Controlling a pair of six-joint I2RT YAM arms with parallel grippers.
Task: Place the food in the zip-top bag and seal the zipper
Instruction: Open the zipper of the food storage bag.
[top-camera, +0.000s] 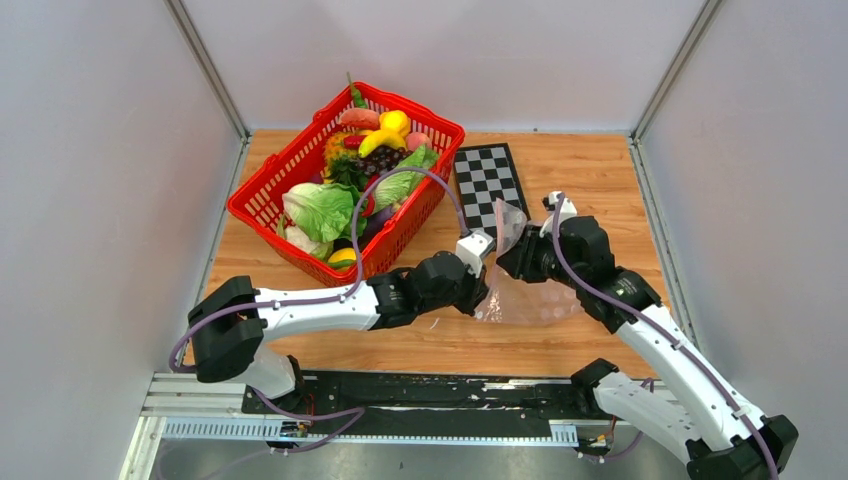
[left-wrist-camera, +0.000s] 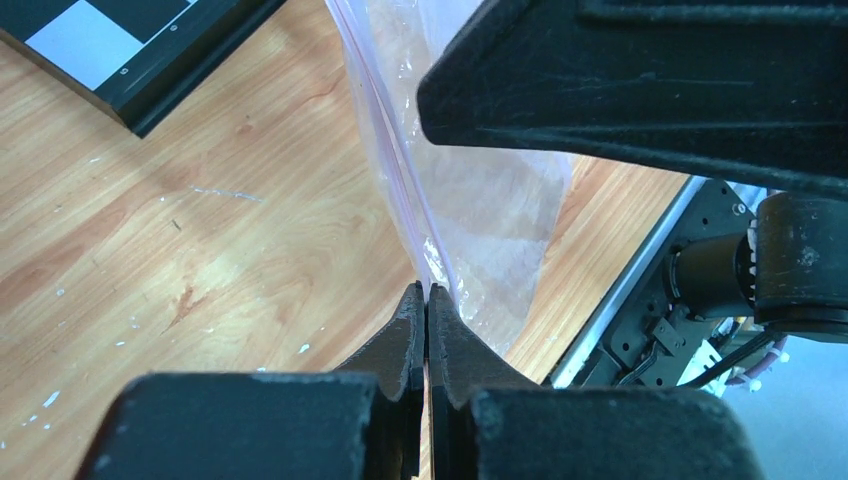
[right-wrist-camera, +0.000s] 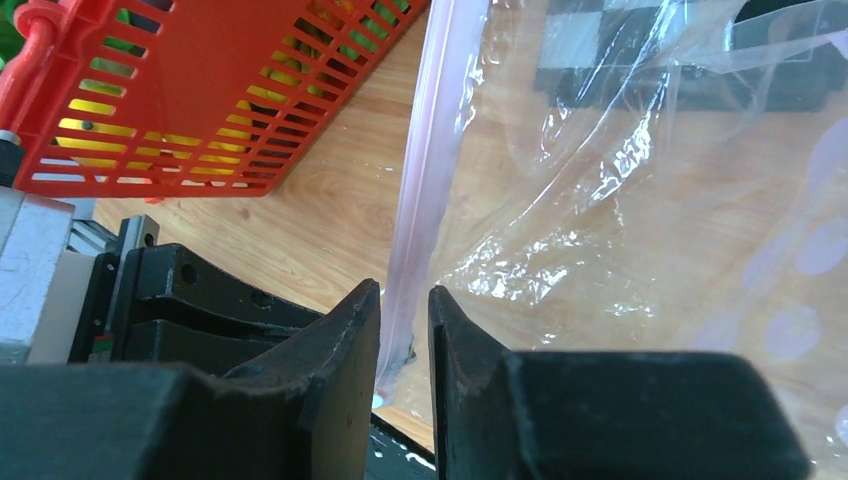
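The clear zip-top bag (top-camera: 525, 295) hangs between my two grippers above the table, its lower part on the wood. No food shows inside it. My left gripper (top-camera: 488, 272) is shut on the pink zipper (left-wrist-camera: 395, 160) at the bag's (left-wrist-camera: 490, 200) mouth edge, fingertips (left-wrist-camera: 427, 290) pressed together. My right gripper (right-wrist-camera: 405, 300) has its jaws a little apart astride the zipper (right-wrist-camera: 425, 170), with the bag (right-wrist-camera: 620, 200) spreading to the right. The food, with lettuce (top-camera: 320, 210) and bananas (top-camera: 385, 135), sits in the red basket (top-camera: 290, 148).
A black-and-white checkerboard (top-camera: 488, 180) lies flat behind the bag and also shows in the left wrist view (left-wrist-camera: 110, 40). The red basket's wall (right-wrist-camera: 200, 90) stands to the left of the right gripper. The right arm's black body (left-wrist-camera: 620, 90) is close over the left fingers.
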